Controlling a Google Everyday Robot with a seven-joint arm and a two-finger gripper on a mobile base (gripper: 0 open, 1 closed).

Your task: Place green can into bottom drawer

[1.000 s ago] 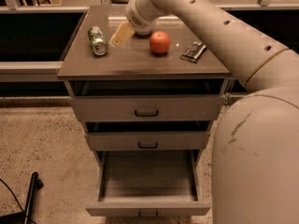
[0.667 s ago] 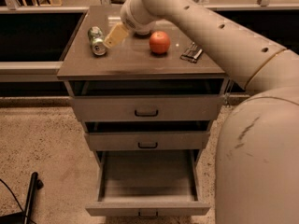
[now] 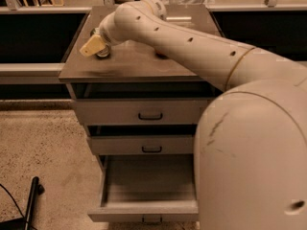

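Gripper (image 3: 92, 46) located at upper left of the frame, low over the left part of the worktop (image 3: 139, 65). Whether it is apart, together or clamped cannot be told, as it is seen end-on and partly masked by the wrist. Green can (image 3: 102, 52) judged to lie on the worktop directly at the gripper, towards the left edge. Only a small rounded part is seen beneath the wrist, and contact cannot be confirmed. Bottom drawer (image 3: 144, 209) noted at lower centre, pulled well out, its tray unoccupied. The two drawers above it are shut or nearly so. Step in hand judged to be the grasp, with transfer not yet begun. For a sound grasp, the can should be taken across its round body near mid-length, so that rolling towards the left edge is prevented. Closure should be confirmed before any lift. The can should then be lifted clear of the worktop, carried out past its front edge, and lowered into the open tray. Release is best made low, to avoid a bounce.
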